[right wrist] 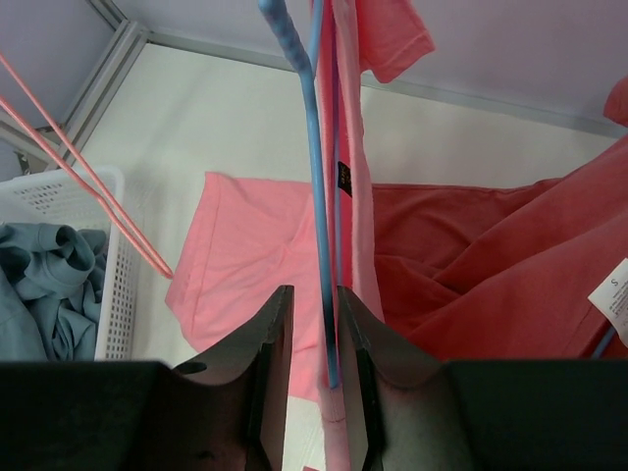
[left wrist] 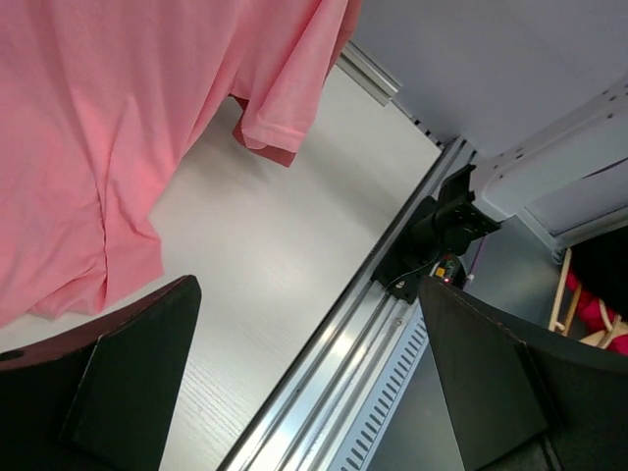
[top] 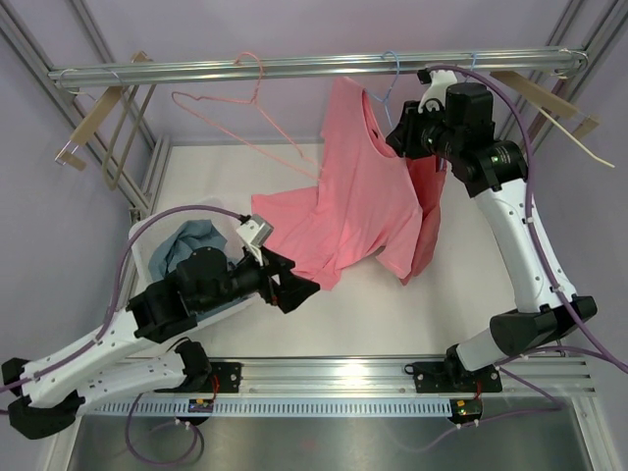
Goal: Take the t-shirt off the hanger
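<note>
The pink t-shirt [top: 363, 196] hangs from a blue hanger [top: 390, 83] hooked on the top rail, and its lower half drapes onto the table. My right gripper [top: 397, 137] is up at the shirt's collar. In the right wrist view its jaws [right wrist: 314, 334] stand narrowly open around the blue hanger [right wrist: 316, 196] wire and the t-shirt [right wrist: 255, 255] edge. The wire lies close to the right finger, with a gap on the left. My left gripper [top: 299, 289] hovers wide open below the shirt's hem. It [left wrist: 314, 373] holds nothing, and the t-shirt [left wrist: 98, 128] is above it.
The darker red cloth is the shaded inside and back of the same pink shirt [right wrist: 491, 265]. An empty pink hanger [top: 245, 108] hangs from the rail [top: 294, 67] to the left. A white basket [top: 147, 257] with a blue garment [top: 191, 240] sits by the left arm.
</note>
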{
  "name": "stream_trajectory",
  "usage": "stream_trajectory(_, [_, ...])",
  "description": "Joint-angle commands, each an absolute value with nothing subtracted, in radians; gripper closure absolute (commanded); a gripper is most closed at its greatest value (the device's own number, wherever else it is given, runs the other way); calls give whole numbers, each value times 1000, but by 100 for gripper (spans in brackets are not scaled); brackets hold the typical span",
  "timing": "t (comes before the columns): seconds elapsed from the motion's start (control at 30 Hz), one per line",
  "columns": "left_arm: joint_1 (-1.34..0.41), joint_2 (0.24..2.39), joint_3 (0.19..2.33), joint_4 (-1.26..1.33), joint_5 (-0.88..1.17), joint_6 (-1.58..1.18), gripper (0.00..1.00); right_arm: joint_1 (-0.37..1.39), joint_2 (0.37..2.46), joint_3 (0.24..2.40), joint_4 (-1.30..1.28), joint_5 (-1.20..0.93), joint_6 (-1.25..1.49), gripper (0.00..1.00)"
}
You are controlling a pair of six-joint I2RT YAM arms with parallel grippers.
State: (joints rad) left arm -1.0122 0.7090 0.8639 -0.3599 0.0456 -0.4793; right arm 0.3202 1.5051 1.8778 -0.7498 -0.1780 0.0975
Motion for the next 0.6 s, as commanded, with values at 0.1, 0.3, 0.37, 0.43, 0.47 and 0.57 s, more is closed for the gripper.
stream_trajectory(0.1, [-1115, 761, 900, -258, -175, -439, 1, 318, 1517, 1899, -695, -153, 81, 67])
stream_trajectory(0.3, [-1158, 761, 891, -253, -212, -443, 1, 318, 1526, 1890, -675, -155, 78, 76])
stream_trajectory(0.37, [-1166, 755, 887, -253, -219, -446, 1, 319, 1532, 1894, -675, -144, 77, 78])
stream_trajectory(0.43, [-1166, 747, 882, -253, -221, -449, 1, 318, 1543, 1907, -684, -147, 72, 75])
stream_trajectory(0.47, [-1166, 739, 876, -253, -224, -449, 1, 318, 1549, 1913, -687, -147, 72, 75])
stream_trajectory(0.57, [-1167, 726, 867, -253, -229, -454, 1, 318, 1560, 1914, -692, -140, 72, 88])
